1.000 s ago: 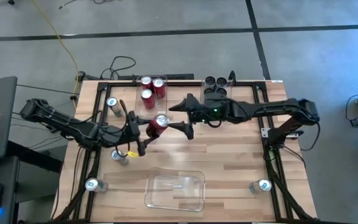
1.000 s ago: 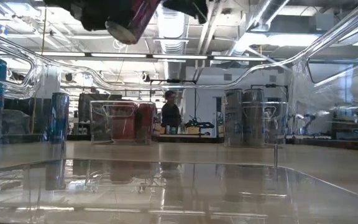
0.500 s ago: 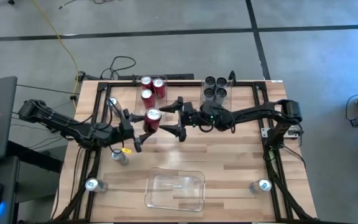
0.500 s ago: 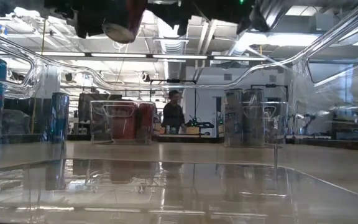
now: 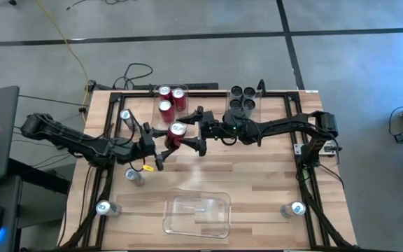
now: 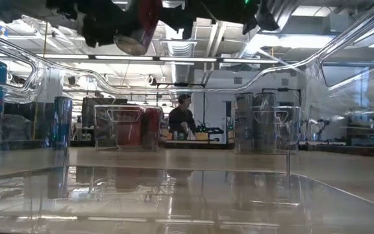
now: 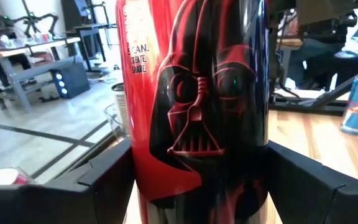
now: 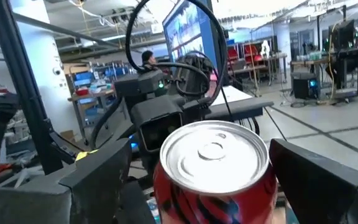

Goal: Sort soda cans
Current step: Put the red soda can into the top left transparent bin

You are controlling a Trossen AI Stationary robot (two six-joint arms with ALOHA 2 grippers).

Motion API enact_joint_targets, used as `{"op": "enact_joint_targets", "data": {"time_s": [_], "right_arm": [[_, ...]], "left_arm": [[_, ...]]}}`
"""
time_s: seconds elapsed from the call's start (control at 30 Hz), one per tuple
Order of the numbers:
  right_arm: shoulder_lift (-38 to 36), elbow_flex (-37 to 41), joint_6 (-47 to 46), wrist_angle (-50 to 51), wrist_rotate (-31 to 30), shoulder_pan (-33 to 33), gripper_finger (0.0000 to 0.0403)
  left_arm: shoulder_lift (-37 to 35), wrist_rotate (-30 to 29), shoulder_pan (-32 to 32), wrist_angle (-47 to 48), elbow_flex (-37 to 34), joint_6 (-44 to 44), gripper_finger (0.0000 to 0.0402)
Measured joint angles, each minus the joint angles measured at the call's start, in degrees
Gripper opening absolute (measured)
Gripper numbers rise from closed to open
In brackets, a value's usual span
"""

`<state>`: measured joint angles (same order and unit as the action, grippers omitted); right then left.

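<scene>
Since the earlier frame, the right gripper [image 5: 189, 135] has been brought up around the held red can [image 5: 175, 134], fingers spread wide, nothing clamped.
That can is held off the table by the left gripper [image 5: 161, 145]. Behind it three red cans [image 5: 168, 99] are binned, four dark cans [image 5: 242, 99] grouped; four silver-blue cans [image 5: 126, 117] remain scattered.

We were in a large robotics lab or workshop; the wooden table [image 5: 257, 175] stood on a bare concrete floor [image 5: 208, 42] under exposed ceiling ducts [image 6: 180, 29]. Beyond it, workbenches [image 7: 30, 53], monitors [image 8: 188, 31] and a person [image 6: 182, 120] at a bench filled the open hall.
</scene>
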<state>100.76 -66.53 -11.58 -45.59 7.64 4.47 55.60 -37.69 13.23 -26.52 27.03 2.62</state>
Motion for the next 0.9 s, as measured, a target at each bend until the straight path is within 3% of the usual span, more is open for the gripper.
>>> {"op": "enact_joint_targets", "data": {"time_s": [0.6,0.9], "right_arm": [[-0.01,-0.65,-1.82,4.31,-0.1,1.24,0.034],[1.35,-3.23,-1.86,5.57,2.62,1.63,0.0328]], "left_arm": [[0.76,0.32,-1.38,-1.59,0.02,0.32,0.0303],[0.73,-0.01,-2.71,-1.81,0.02,-0.39,0.0303]]}}
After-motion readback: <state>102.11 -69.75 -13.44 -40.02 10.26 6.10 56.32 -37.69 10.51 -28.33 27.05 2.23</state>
